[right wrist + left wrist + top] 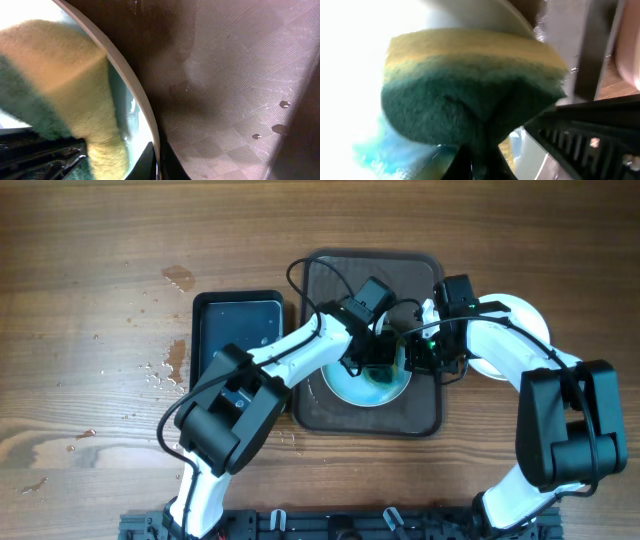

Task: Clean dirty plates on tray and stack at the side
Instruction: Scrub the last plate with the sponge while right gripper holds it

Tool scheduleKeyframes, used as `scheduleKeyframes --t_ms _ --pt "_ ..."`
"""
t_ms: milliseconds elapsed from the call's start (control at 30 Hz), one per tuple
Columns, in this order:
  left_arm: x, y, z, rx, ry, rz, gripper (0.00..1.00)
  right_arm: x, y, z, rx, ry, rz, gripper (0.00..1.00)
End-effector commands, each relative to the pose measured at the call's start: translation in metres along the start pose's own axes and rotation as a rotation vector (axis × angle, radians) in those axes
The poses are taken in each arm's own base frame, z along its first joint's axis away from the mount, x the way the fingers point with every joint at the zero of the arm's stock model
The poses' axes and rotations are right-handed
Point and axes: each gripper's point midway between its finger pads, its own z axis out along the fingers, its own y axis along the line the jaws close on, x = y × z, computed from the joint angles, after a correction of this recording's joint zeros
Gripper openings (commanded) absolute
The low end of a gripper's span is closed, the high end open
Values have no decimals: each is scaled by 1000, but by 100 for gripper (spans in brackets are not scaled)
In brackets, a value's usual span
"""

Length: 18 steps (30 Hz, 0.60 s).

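Two arms meet over one plate (pixel 345 387), which lies in the brown tray (pixel 325 280), toward its 6 o'clock half. The left tool (pixel 385 365) is pinching a sponge (pixel 470 100), green scouring face and yellow back bunched between its jaws. It presses the sponge onto the plate just past centre, toward 3 o'clock. A blue smear (pixel 385 382) shows wet under and around the sponge, thinned to a wash but not gone.

The right tool (pixel 432 352) sits at the plate's 3 o'clock rim. In its own view the white rim runs down between two dark fingertips, but I cannot tell whether the jaws are pressed onto the rim or only resting on either side of it.

So the wiping step looks to be in hand, roughly midway on this plate. The next move calls for more passes across the blue until the centre reads plain white, with the plate kept from sliding. After that the sponge must come off before the plate can be lifted out.

Off the tray, at its 3 o'clock, a second plate (pixel 525 315) rests on the desk (pixel 80 330) under the right arm; whether others lie beneath it I cannot see. At the tray's 9 o'clock stands a black tray (pixel 240 330), with water drops (pixel 165 370) beyond it.
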Motion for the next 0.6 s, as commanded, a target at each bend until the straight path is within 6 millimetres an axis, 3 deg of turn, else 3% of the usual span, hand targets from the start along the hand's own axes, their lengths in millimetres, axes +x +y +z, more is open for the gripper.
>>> scheduleKeyframes --t_ms 0,67,100,200,300,467,567 --pt "8 70 4 -243 39 -36 4 6 -10 11 51 30 -12 4" --pt "-2 110 -23 -408 -9 -77 4 5 -10 11 51 30 -15 4" --pt "-8 119 -33 -444 -31 -71 4 5 -10 11 51 30 -15 4" --pt "-23 133 -56 -496 -89 -37 4 5 -10 11 51 30 -16 4" --pt "-27 133 -59 -483 -102 -46 4 6 -10 11 51 31 -20 4" --pt "-12 49 -31 -48 9 -23 4 5 -10 11 51 30 -29 4" --pt "6 -2 -12 123 52 33 4 6 -10 11 51 31 -29 4"
